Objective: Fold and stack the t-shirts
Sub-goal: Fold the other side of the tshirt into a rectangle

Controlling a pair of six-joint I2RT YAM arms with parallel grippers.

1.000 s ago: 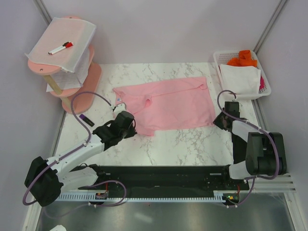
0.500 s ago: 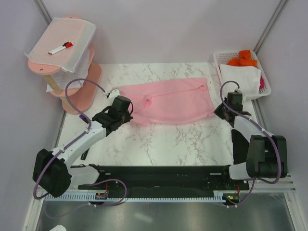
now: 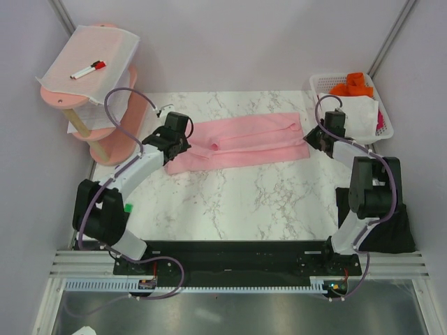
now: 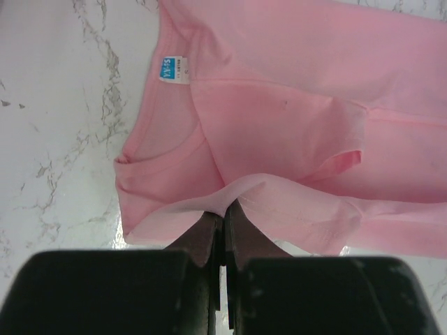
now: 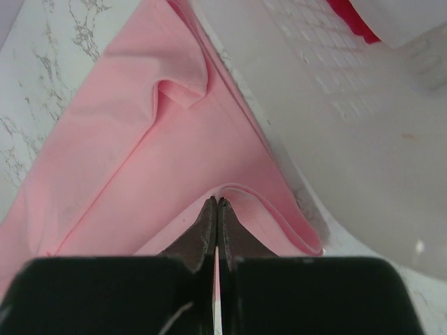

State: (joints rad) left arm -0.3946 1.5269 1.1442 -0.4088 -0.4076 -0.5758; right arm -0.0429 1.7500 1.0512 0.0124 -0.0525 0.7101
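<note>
The pink t-shirt (image 3: 241, 138) lies folded into a long band across the upper middle of the overhead view, on the marble table (image 3: 237, 202). The left gripper (image 4: 223, 227) is clenched on a raised fold of the shirt's edge at the band's left end, low in its wrist view. The white tag (image 4: 172, 68) (blue print on it) sits at the upper left of that frame, by the collar. The right gripper (image 5: 217, 220) is pinched tight on the doubled edge at the band's right end, just beside the white basket (image 3: 388, 125) in the upper right. A dark heap (image 3: 394, 230) at the lower right, behind the right arm, may be a black shirt; the view is too poor to be sure.
</note>
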